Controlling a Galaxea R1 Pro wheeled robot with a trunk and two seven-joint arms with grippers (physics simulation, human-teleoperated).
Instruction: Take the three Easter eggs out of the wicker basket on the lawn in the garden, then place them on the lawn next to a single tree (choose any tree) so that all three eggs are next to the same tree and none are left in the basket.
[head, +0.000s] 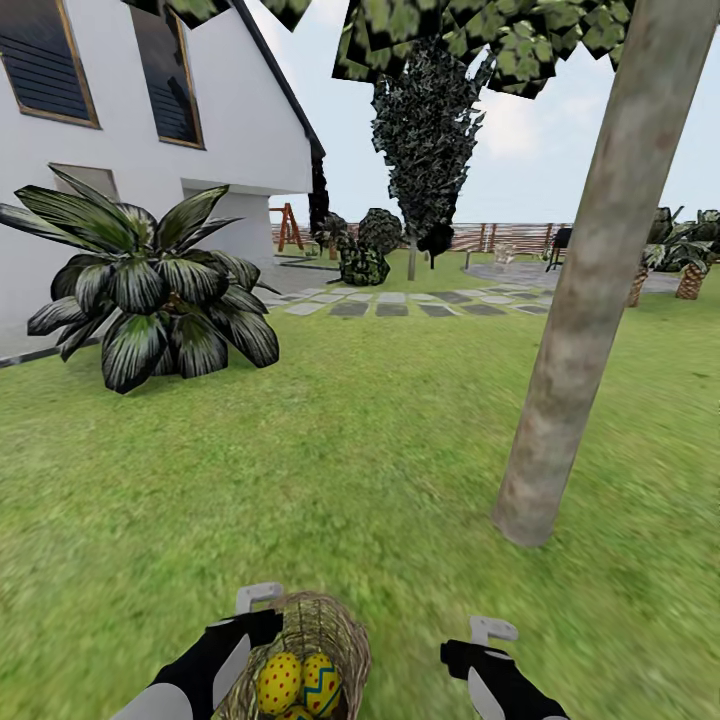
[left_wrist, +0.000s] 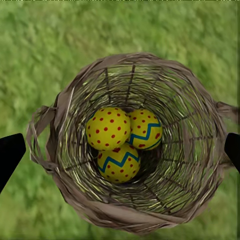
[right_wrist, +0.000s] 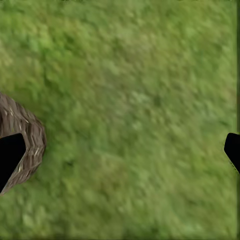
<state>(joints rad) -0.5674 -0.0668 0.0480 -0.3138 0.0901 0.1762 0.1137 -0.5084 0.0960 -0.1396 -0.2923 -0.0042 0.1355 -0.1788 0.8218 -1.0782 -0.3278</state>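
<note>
The wicker basket sits on the lawn at my feet, holding the three Easter eggs. In the left wrist view the eggs lie clustered at the bottom of the basket. My left gripper hangs open straight above them, fingertips spread past the rim. It also shows over the basket's left edge as the left gripper. My right gripper is open over bare grass to the basket's right; the basket wall shows beside one fingertip. The tree rises just ahead on the right.
A broad-leaved dark shrub stands ahead left by the white house. Stone paving slabs, a black-foliaged conifer, a wooden fence and short palms lie farther off. Open grass lies between me and the trunk.
</note>
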